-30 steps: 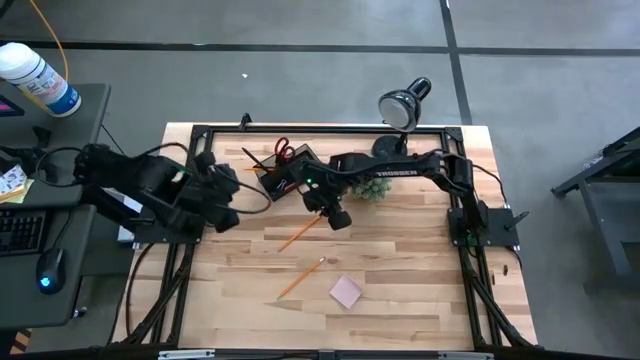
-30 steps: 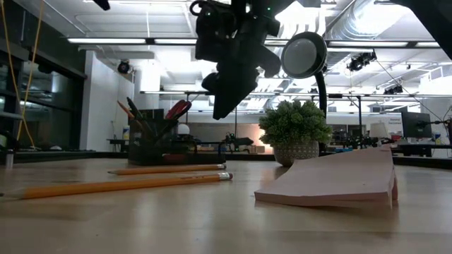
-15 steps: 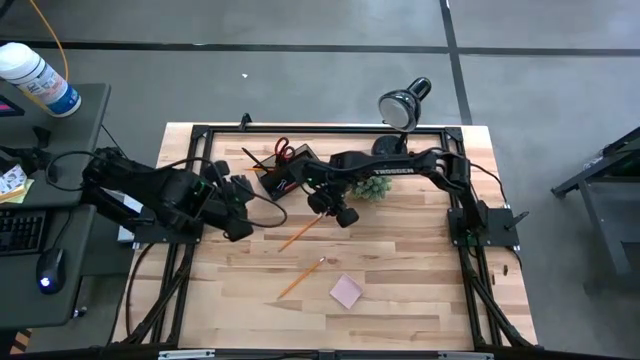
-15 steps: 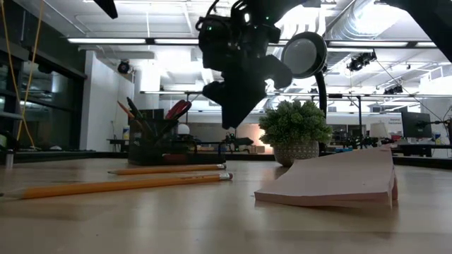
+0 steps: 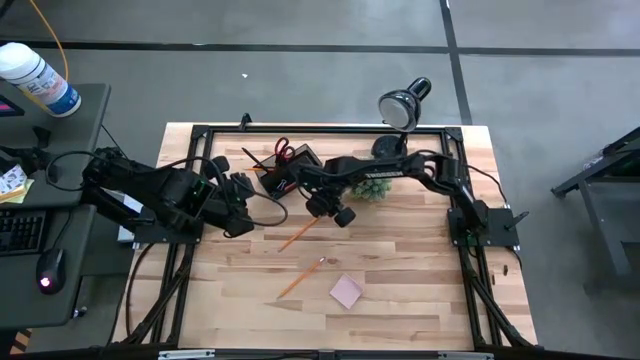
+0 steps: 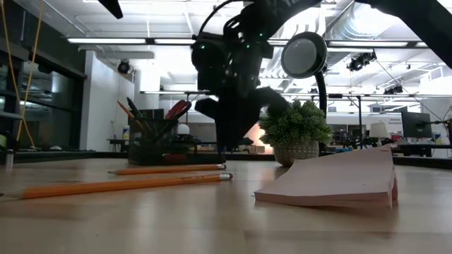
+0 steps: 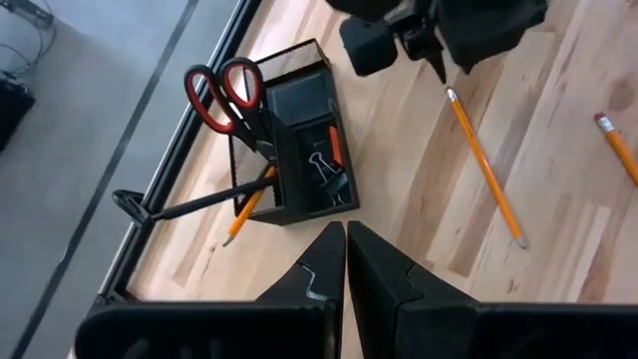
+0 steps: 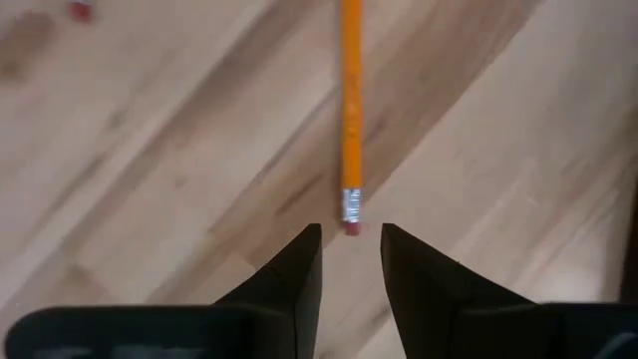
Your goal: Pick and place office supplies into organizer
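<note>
From above, the right gripper hangs over the far end of an orange pencil that lies slantwise on the wooden desk, just in front of the organizer. The organizer stands near the far edge with red-handled scissors sticking out of it. A second pencil lies nearer the front, and a pink sticky-note pad sits just beside its eraser end. The left gripper waits at the left side of the desk, near the organizer. A green plant and a black lamp stand behind the right arm.

From desk height, the right gripper reaches down almost to the far pencil; the near pencil lies in front, the pad to the right, the organizer and the plant behind.

The left wrist view shows its fingers pressed together, pointing towards the organizer, which holds the scissors, a pencil and a binder clip.

The right wrist view shows its fingers spread a little, empty, the pencil's eraser end just ahead of the gap between them.
</note>
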Controlling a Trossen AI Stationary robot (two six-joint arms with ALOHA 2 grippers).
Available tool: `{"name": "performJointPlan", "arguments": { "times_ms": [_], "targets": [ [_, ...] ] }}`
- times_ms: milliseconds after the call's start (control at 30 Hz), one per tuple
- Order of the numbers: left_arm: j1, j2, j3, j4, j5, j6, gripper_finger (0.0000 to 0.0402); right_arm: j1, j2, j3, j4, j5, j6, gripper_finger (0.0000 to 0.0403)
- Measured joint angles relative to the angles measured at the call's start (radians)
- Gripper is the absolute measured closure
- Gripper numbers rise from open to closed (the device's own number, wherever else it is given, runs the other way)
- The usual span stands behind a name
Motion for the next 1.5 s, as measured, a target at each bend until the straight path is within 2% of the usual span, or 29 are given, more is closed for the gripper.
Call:
{"name": "performJointPlan", "arguments": {
  "times_ms": [133,567,1167,1500],
  "targets": [
    [0.000,0.000,0.000,0.001,0.000,0.014,0.0396,0.000,0.024,0.000,0.018,0.044,0.005,0.0304],
    [0.000,-0.001,0.000,0.000,-0.019,0.052,0.0396,0.016,0.049,0.000,0.070,0.047,0.037,0.0304],
    [0.000,-0.001,0.000,-0.030,-0.023,0.051,0.0396,0.032,0.072,0.000,0.027,0.056,0.057,0.0304],
    [0.000,-0.001,0.000,-0.047,-0.027,0.048,0.0396,0.033,0.072,0.000,0.017,0.107,0.061,0.0304]
  ]
}}
